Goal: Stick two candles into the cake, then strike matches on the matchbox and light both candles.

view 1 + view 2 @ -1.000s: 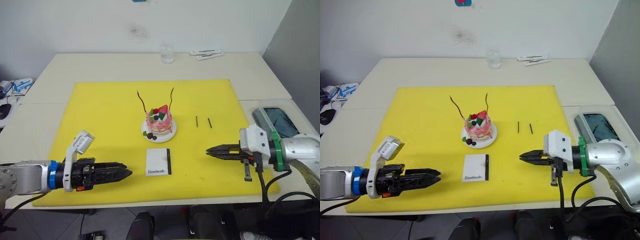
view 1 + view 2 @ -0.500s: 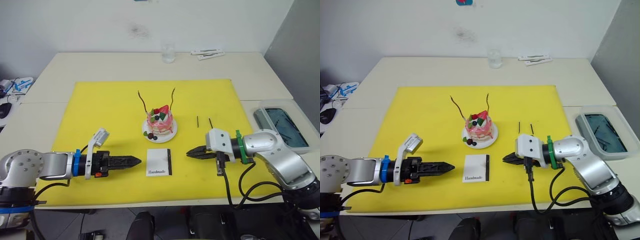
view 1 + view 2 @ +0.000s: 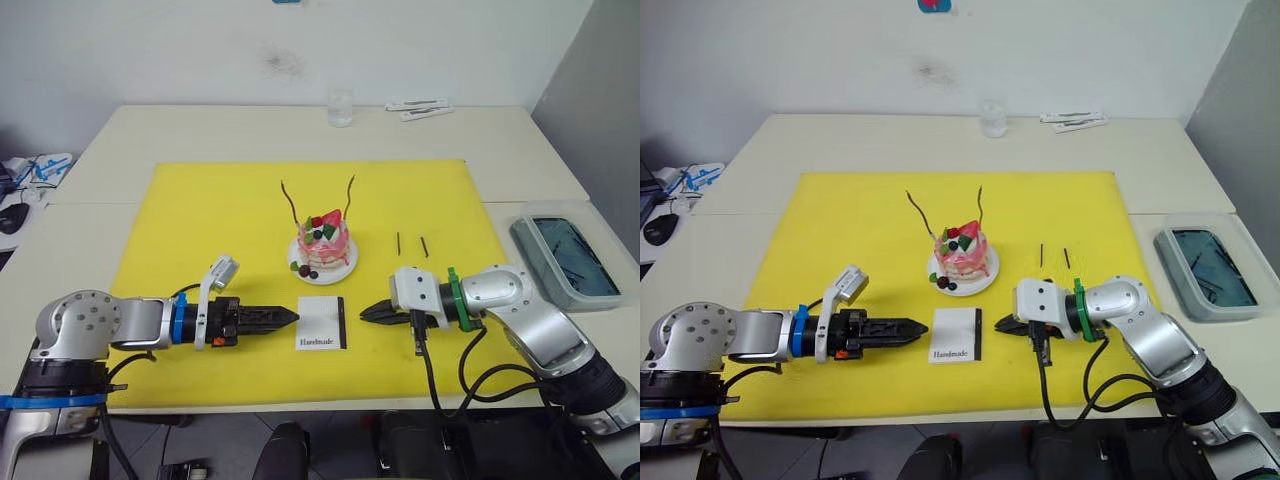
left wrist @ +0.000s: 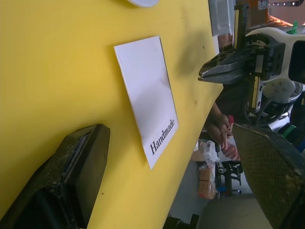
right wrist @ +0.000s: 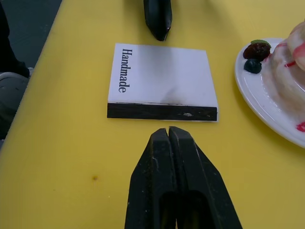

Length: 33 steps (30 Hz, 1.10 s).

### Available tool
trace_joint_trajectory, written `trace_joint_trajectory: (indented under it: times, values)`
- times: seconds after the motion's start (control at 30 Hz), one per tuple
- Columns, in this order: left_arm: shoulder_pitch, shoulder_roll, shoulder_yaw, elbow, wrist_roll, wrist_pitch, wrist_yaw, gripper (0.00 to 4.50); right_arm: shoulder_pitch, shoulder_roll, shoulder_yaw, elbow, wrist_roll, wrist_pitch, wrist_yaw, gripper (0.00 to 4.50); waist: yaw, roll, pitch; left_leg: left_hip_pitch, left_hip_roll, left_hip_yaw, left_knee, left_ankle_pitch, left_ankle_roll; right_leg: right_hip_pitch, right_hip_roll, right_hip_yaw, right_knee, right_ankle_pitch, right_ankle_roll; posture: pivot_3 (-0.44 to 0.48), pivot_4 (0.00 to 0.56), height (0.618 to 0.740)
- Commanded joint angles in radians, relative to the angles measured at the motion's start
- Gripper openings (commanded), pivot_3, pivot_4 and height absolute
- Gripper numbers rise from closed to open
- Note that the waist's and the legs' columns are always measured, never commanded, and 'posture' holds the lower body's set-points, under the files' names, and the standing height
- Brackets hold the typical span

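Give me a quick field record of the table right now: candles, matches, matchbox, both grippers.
candles: both standing upright in the cake, unlit
matches: two lying on the yellow mat, right of the cake, untouched
matchbox: flat on the mat in front of the cake, black strip facing the right gripper
left gripper: tips at the matchbox's left edge, holding nothing
right gripper: shut, empty, pointing at the strip side, a small gap left
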State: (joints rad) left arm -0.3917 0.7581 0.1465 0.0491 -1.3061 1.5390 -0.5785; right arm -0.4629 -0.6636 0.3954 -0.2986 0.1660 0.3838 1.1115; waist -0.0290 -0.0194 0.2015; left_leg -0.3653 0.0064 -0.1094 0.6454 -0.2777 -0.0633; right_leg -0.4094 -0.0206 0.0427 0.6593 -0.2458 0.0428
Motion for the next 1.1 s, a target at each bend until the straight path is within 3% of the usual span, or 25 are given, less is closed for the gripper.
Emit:
trace_joint_trajectory:
  times: [0.03,0.43,1.1]
  values:
    - [-0.015,-0.041,-0.003,-0.006,0.014,0.019,0.006,4.5,-0.024,0.008,-0.002,-0.01,-0.008,-0.014,0.006,0.03,0.0,0.0,0.0,0.0,0.0,0.0,0.0,0.0,0.0,0.0,0.0,0.0,0.0,0.0,0.0,0.0,0.15,0.74]
    - [-0.03,-0.14,0.023,-0.014,0.081,0.056,0.04,4.5,-0.024,0.01,0.023,0.003,-0.047,0.001,0.009,0.03,0.0,0.0,0.0,0.0,-0.002,-0.001,0.0,0.002,-0.003,0.001,-0.002,0.0,0.0,0.001,0.002,0.0,0.15,0.74]
    - [-0.004,-0.193,0.054,-0.057,0.133,0.075,0.057,4.5,-0.11,0.114,0.118,0.082,-0.143,0.091,-0.01,0.03,0.0,-0.001,-0.001,0.001,-0.005,-0.003,0.0,0.003,-0.006,0.002,-0.004,0.0,0.0,0.002,0.004,0.0,0.15,0.74]
